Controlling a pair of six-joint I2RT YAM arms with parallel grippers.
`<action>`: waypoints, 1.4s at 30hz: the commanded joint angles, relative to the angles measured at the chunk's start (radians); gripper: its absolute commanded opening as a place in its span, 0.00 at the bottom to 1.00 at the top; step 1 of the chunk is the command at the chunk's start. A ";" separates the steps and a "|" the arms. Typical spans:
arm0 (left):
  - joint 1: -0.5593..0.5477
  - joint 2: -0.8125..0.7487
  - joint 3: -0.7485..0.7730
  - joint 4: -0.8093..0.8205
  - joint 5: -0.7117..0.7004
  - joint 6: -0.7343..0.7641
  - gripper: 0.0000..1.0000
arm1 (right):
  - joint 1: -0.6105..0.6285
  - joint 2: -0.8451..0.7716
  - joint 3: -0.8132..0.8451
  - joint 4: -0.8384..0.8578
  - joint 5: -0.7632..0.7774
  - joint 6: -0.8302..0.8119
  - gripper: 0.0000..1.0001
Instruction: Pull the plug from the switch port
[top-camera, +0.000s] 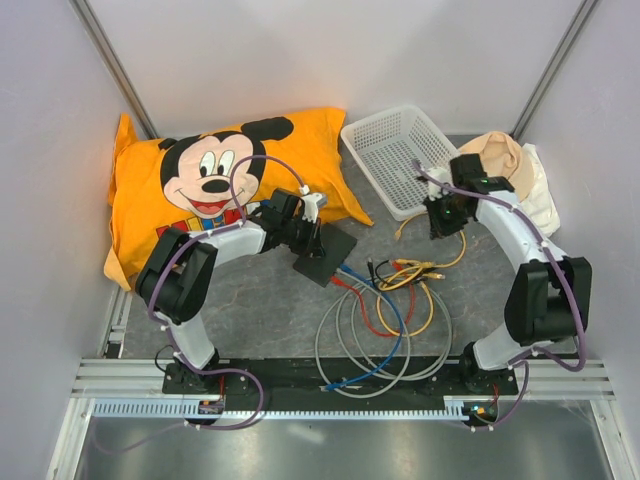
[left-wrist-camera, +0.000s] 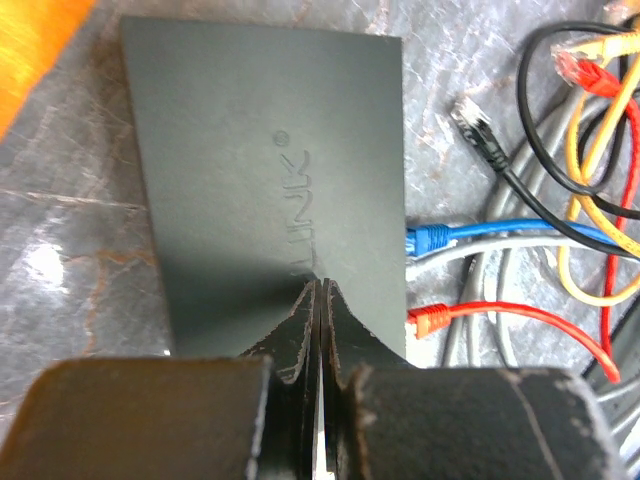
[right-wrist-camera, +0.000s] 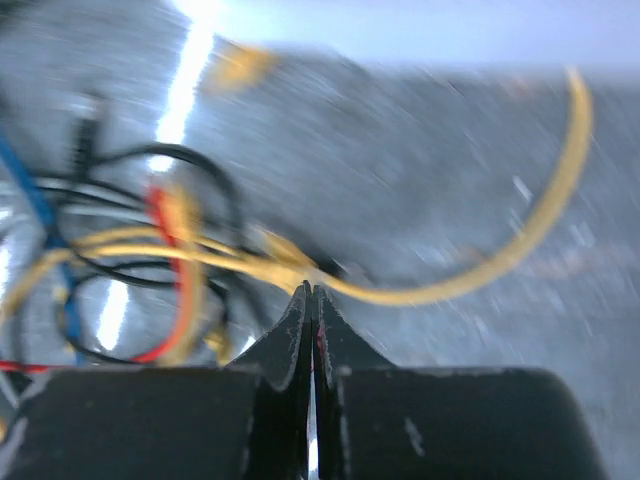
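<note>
Left gripper (left-wrist-camera: 318, 288) fills the bottom of its wrist view, its jaws pressed together with no gap between the tips. Those tips sit over the near part of the switch (left-wrist-camera: 270, 170), on its flat black top face; whether they actually touch it cannot be told. Along the switch's edge to the right of the jaws, a blue plug (left-wrist-camera: 428, 238) and a red plug (left-wrist-camera: 430, 320) are seated in the sockets, with a grey cable (left-wrist-camera: 480, 255) entering between them. A loose black plug (left-wrist-camera: 475, 125) lies on the bench (left-wrist-camera: 60, 230) just beside that same edge.

From above, the switch (top-camera: 326, 256) lies near the middle of the bench, just off the corner of the orange pillow (top-camera: 150, 200). The left arm rises from its base, bends at an elbow out to the left, and its forearm reaches right, with the left gripper (top-camera: 305, 238) angled down onto the switch.

The right gripper (right-wrist-camera: 312, 292) also has its jaws pressed together; a yellow cable (right-wrist-camera: 480, 270) curves just past the tips, though the view is blurred. The right arm folds at an elbow far to the right, its forearm running back toward the white basket (top-camera: 395, 150), the right gripper (top-camera: 440, 222) well apart from the switch
</note>
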 joint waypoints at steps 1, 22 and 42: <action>0.009 0.030 0.010 -0.043 -0.068 0.053 0.02 | -0.160 -0.075 -0.061 0.008 0.083 0.020 0.00; 0.017 -0.044 -0.063 -0.053 -0.077 0.073 0.02 | 0.315 0.028 -0.016 -0.279 -0.238 -0.611 0.98; 0.018 -0.036 -0.080 -0.029 -0.065 0.068 0.02 | 0.015 -0.077 -0.300 0.036 0.254 -0.511 0.24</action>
